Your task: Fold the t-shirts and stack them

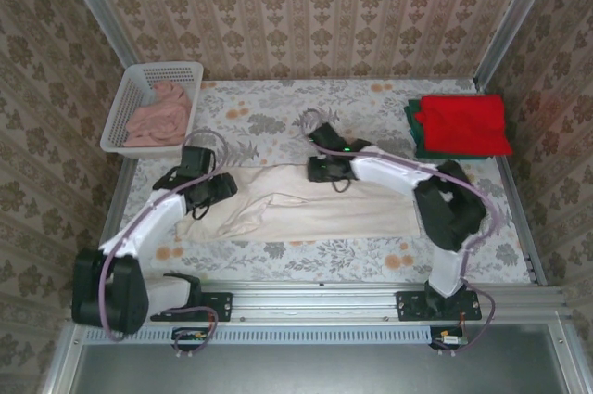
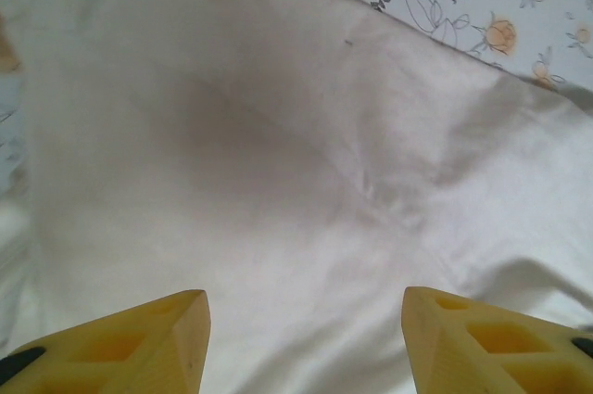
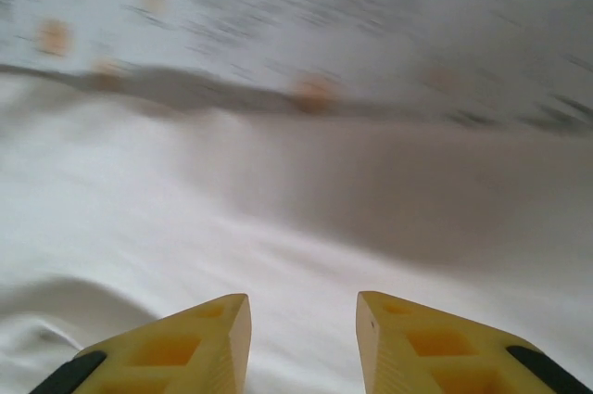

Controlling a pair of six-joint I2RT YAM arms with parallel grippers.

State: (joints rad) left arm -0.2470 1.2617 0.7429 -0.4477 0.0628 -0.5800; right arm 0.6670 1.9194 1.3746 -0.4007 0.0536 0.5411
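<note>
The cream-white t-shirt lies as a long flattened band across the middle of the table. My left gripper hovers over its left end, jaws partly open with bare cloth showing between the yellow fingers. My right gripper is over the shirt's far edge near the middle. It is open too, with a narrower gap and nothing between the fingertips; the cloth below looks blurred. At the back right, the folded bright red t-shirt rests on the folded dark green one.
A white lattice basket holding a pinkish cloth stands at the back left corner. The floral tablecloth is bare behind the cream shirt. Patterned walls close in three sides, and a metal rail runs along the near edge.
</note>
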